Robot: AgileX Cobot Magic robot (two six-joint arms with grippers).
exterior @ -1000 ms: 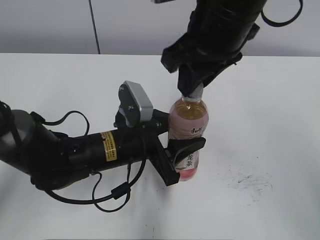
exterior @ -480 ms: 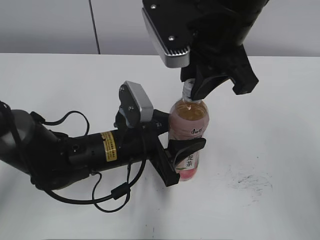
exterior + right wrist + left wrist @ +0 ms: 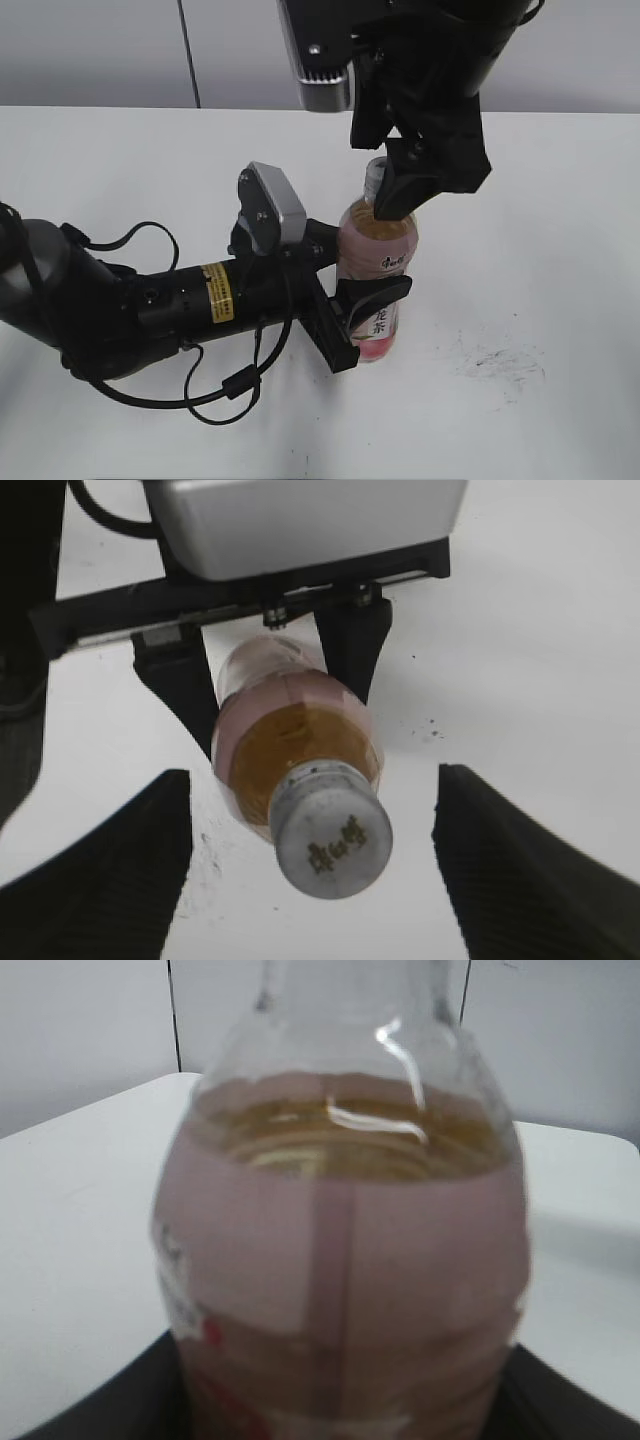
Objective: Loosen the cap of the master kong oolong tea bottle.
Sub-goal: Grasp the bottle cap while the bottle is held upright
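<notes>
While the white table (image 3: 120,150) lay bare around it, we saw the left gripper (image 3: 352,305) clamped on the standing master kong oolong tea bottle (image 3: 377,285) near the table's middle. We found the right gripper (image 3: 310,860) above it, jaws spread wide on either side of the cap (image 3: 330,842), apparently not touching it.

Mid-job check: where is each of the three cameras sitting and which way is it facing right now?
Exterior: slanting down from the front at the table; both arms and the bottle show.
Left wrist: level, close on the bottle's label; dark gripper base below.
Right wrist: straight down on the cap; open right gripper fingers flank it.
All share the bottle.
</notes>
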